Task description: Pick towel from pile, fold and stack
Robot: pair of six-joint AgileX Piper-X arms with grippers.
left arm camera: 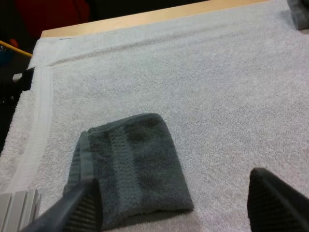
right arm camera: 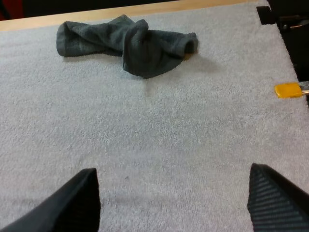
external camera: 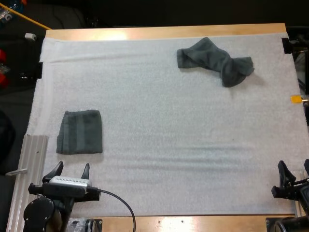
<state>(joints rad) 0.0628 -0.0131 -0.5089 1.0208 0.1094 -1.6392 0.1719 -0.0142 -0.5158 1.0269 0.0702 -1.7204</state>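
Currently, a crumpled dark grey-green terry towel (external camera: pixel 215 60) lies in a loose twisted heap on the far right part of a white textured mat (external camera: pixel 159 145), near the mat's far edge. It looks soft, light and limp. It would likely sag and drape when lifted, and it is neither fragile nor slippery, though the pile may drag a little on the mat. A sensible hold seems to be a pinch on a free corner or hem at either end of the heap, not on the bunched middle.

Well apart from it, on the near left, a second dark grey-green towel folded into a flat rectangle (external camera: pixel 80 131) rests on the mat. The left end effector (external camera: pixel 72 166) sits just in front of this folded towel, released, with its fingers spread and holding nothing. The right end effector (external camera: pixel 293 166) waits at the mat's near right edge, also released and empty, facing the crumpled towel across bare mat. The mat covers a light wooden tabletop (external camera: pixel 164 32).
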